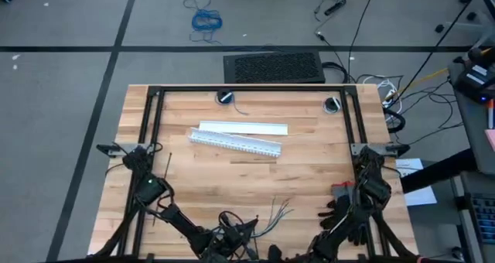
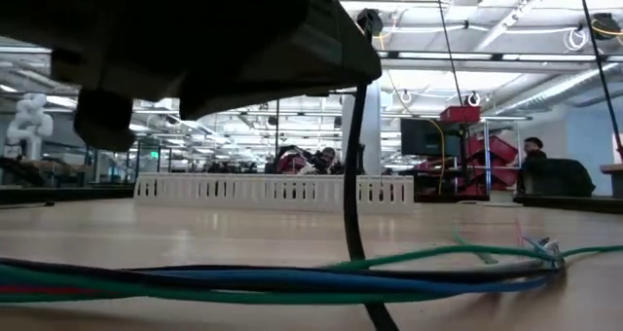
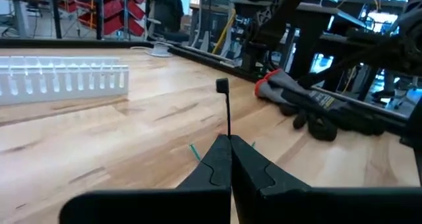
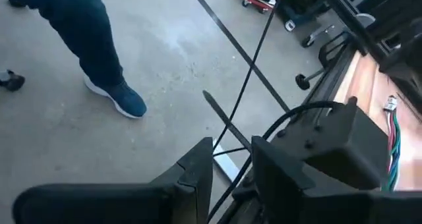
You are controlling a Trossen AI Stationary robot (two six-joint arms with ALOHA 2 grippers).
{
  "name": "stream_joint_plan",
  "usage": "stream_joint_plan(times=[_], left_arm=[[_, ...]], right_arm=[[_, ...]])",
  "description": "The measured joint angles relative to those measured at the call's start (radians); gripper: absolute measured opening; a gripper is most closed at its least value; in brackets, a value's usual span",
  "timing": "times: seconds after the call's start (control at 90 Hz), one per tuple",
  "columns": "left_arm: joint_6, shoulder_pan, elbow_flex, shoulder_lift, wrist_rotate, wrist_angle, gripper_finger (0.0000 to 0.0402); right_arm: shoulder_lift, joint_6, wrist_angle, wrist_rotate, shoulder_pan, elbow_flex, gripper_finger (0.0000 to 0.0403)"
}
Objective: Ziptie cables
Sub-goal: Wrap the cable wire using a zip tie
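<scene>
Black and thin, a ziptie [image 3: 227,112] stands straight up out of the left hand [image 3: 230,159], whose two fingers are pressed together on its lower end, the strip's small square head at the top. That hand sits low at the near edge of the desk [image 1: 309,178], left of centre in the high view [image 1: 232,236], with its arm folded in from the near left corner. Just ahead of it the cables [image 1: 274,214] lie loose on the wood, blue, green and reddish strands fanned out; in the low view they run flat across the foreground [image 2: 292,277] with their stripped ends to the right, and a dark bulk of an arm hangs close above the lens. The right hand [image 4: 231,159] is held off the desk's near edge, looking down at the grey floor, its fingers a little apart with another ziptie [image 4: 224,122] slanting between them; whether the fingers actually press it I cannot tell. In that wrist view a person's leg in blue trousers and a blue shoe [image 4: 122,95] stands on the floor, and the cable ends show beside the desk edge. Farther back, mid-desk, the white slotted duct [image 1: 236,143] lies beside its flat white cover [image 1: 244,128], well apart from both hands. A black glove with a red cuff [image 1: 340,203] rests on the right side of the desk, near the right arm.
</scene>
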Motion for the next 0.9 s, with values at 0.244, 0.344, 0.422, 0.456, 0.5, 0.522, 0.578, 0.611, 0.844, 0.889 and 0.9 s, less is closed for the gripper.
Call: stream_joint_plan(times=[0.244, 0.344, 0.422, 0.456, 0.5, 0.522, 0.578, 0.611, 0.844, 0.889, 0.9], left_arm=[[0.000, 0.000, 0.000, 0.000, 0.000, -0.006, 0.0000], [-0.004, 0.000, 0.000, 0.000, 0.000, -0.016, 0.0000], [-0.004, 0.000, 0.000, 0.000, 0.000, -0.015, 0.0000], [-0.004, 0.000, 0.000, 0.000, 0.000, -0.016, 0.0000], [-0.004, 0.000, 0.000, 0.000, 0.000, -0.017, 0.0000], [-0.004, 0.000, 0.000, 0.000, 0.000, -0.017, 0.0000], [-0.001, 0.000, 0.000, 0.000, -0.004, -0.016, 0.0000], [0.001, 0.000, 0.000, 0.000, -0.007, -0.016, 0.0000], [0.002, 0.002, 0.000, 0.000, -0.014, -0.021, 0.0000], [0.003, 0.004, 0.000, 0.000, -0.017, -0.023, 0.0000], [0.004, 0.004, 0.000, 0.000, -0.017, -0.024, 0.0000]], right_arm=[[0.000, -0.040, 0.016, -0.008, -0.013, 0.002, 0.0098], [0.000, -0.048, 0.038, -0.057, -0.026, 0.002, 0.0098], [0.000, -0.048, 0.046, -0.083, -0.036, 0.002, 0.0098], [0.000, -0.049, 0.046, -0.084, -0.038, 0.002, 0.0098], [0.000, -0.049, 0.045, -0.090, -0.042, 0.002, 0.0098], [0.000, -0.049, 0.044, -0.097, -0.042, 0.002, 0.0098], [0.000, -0.049, 0.040, -0.104, -0.042, 0.002, 0.0098], [0.000, -0.049, 0.035, -0.105, -0.042, 0.002, 0.0098], [0.015, -0.055, 0.049, -0.113, -0.048, 0.002, 0.0098], [0.027, -0.058, 0.063, -0.137, -0.055, 0.002, 0.0098], [0.029, -0.059, 0.067, -0.139, -0.055, 0.002, 0.0098]])
